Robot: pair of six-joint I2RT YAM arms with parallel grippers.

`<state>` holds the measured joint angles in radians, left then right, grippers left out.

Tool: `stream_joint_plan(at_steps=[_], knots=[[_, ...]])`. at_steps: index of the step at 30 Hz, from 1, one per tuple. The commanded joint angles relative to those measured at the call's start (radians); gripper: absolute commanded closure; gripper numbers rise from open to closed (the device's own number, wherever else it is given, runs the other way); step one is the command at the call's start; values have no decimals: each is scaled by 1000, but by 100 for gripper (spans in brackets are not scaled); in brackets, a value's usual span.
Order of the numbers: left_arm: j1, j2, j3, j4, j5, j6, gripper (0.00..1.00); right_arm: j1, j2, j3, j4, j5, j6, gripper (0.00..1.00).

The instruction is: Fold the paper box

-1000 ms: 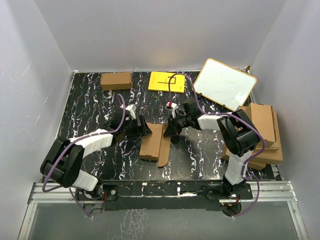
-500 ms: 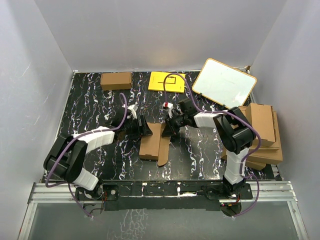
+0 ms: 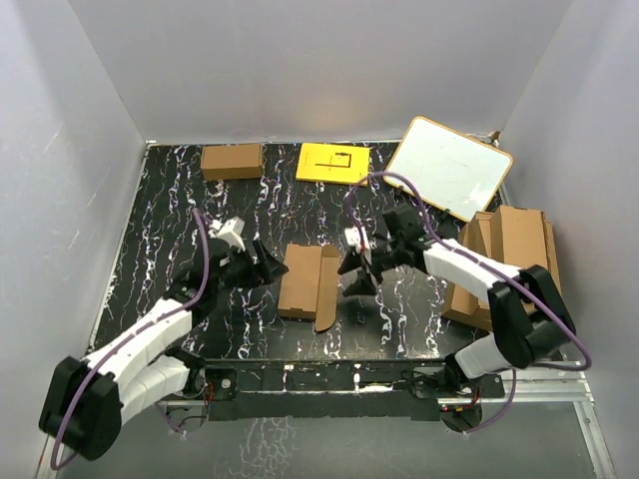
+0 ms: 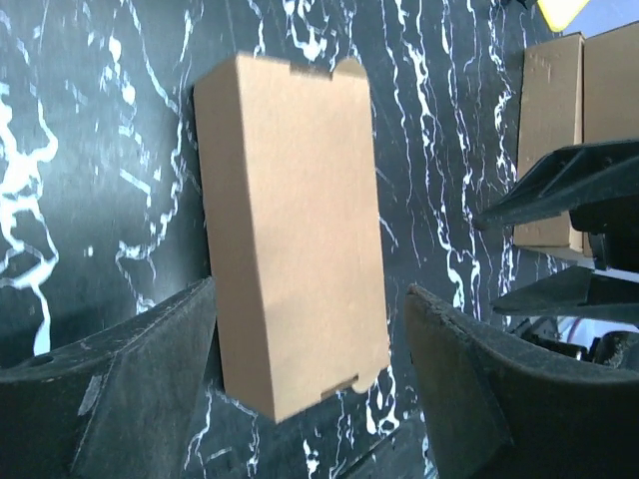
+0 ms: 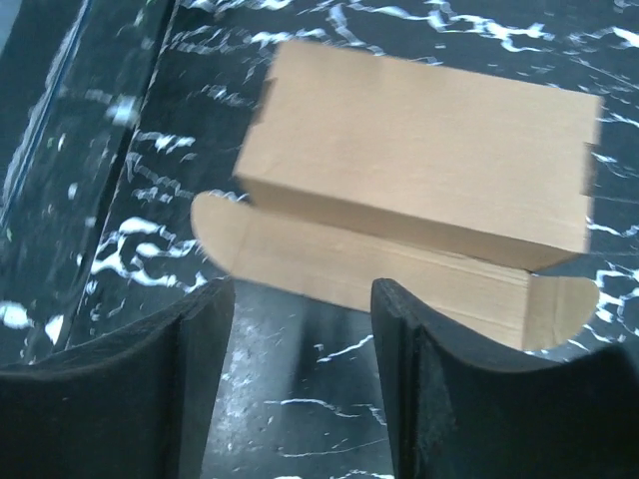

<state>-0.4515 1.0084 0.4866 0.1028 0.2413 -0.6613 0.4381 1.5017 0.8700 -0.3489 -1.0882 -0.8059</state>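
Mid-frame, the oblong brown cardboard paper box lies on the black marbled table between the left gripper and right gripper, both spread and empty.

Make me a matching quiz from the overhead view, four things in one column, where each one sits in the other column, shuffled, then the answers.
Things:
1. paper box
2. yellow sheet
3. whiteboard
4. cardboard pile

Places:
A. right edge, stacked
B. centre
C. far edge, middle
D. far right corner, askew

Pairs: 1-B, 2-C, 3-D, 4-A
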Motion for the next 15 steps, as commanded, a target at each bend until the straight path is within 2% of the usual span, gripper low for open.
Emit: stream_joint_plan(at_steps=[1, 4, 8, 15], knots=[[8, -155, -126, 60, 9, -108, 27, 50, -111, -141, 64, -46, -279, 33], [8, -179, -148, 62, -5, -122, 28, 133, -114, -170, 68, 33, -335, 32], [8, -115, -120, 58, 22, -125, 28, 250, -71, -203, 98, 161, -399, 32], [8, -30, -125, 97, 68, -148, 29, 370, 6, -196, 180, 313, -359, 37]])
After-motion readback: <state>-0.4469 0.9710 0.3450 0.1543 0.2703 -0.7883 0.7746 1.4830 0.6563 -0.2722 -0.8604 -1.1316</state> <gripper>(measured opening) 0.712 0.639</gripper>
